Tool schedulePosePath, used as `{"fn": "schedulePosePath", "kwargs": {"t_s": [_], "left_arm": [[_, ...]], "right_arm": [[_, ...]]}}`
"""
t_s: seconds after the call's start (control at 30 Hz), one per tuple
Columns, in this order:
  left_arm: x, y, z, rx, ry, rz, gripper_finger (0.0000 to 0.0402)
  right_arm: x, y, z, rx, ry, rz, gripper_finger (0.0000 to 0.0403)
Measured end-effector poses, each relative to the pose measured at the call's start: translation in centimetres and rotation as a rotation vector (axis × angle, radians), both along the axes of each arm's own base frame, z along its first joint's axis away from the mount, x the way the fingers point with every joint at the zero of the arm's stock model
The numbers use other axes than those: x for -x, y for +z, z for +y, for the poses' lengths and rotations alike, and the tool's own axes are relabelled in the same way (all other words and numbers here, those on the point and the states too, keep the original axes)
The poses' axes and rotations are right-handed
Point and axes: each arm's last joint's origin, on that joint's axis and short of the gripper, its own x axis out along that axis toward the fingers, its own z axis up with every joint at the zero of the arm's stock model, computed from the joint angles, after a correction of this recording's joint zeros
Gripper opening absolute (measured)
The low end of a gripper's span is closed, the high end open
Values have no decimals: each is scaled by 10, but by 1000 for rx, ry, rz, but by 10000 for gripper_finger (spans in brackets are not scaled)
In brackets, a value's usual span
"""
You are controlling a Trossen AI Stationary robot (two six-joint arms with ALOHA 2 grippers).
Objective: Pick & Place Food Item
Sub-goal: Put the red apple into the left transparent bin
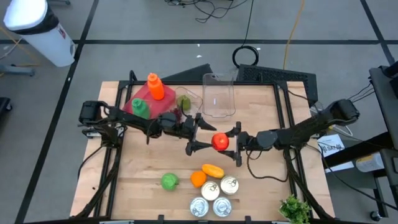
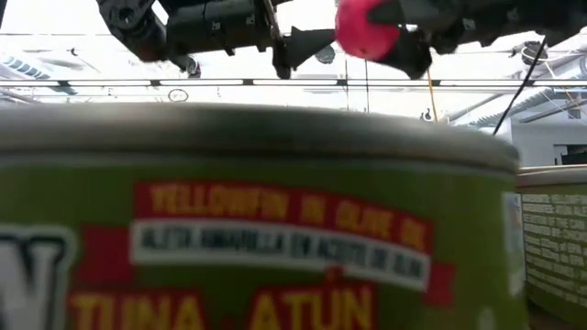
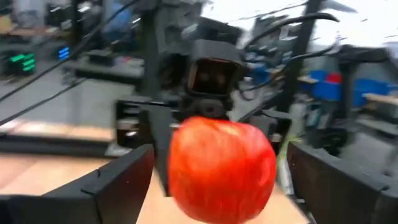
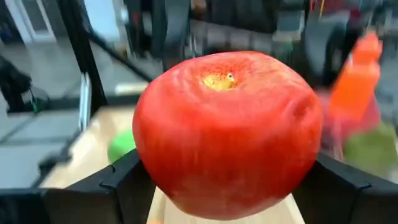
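Wooden table [image 1: 149, 168] fills the middle of the high view, with dark floor around all its edges. Both arms meet over its centre, above a bare stretch of wood. Between them is the red apple [image 1: 219, 141], lifted off the surface.

Right gripper [image 1: 231, 142] has a finger on each side of the apple, pressing its flanks, so it holds the fruit. Left gripper [image 1: 200, 137] faces it from the other side; its fingers [image 3: 115, 180] are spread wide and stand apart from the apple's skin.

At the far edge stands a clear container [image 1: 218, 94]; beside it lie a red tray [image 1: 138, 99], an orange bottle [image 1: 155, 86] and a green bottle [image 1: 140, 109]. Near the front edge are four cans [image 1: 216, 196], a lime [image 1: 169, 181], two orange fruits [image 1: 206, 174] and a leafy green [image 1: 294, 208].

A tuna can [image 2: 248, 220] hides almost all the low view; the apple, dark arm parts and the bright ceiling show above it.
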Motion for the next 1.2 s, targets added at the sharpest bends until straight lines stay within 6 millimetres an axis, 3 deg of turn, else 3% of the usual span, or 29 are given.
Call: {"fn": "schedulePosePath", "kwargs": {"t_s": [0.13, 0.27, 0.53, 0.83, 1.2], "left_arm": [[5, 2, -5, 5, 88, 89, 381], [1, 7, -21, -37, 56, 152, 382], [-15, 18, -39, -244, 235, 502, 383], [-21, 9, -31, -249, 284, 536, 383], [-28, -3, -35, -191, 118, 544, 383]], "right_arm": [[3, -9, -4, -27, -22, 104, 293], [-5, -21, -12, -26, -61, 154, 293], [-20, -40, -23, -73, -10, 192, 293], [-28, -45, -22, -56, 44, 180, 293], [-29, -42, -21, -47, 62, 165, 293]]}}
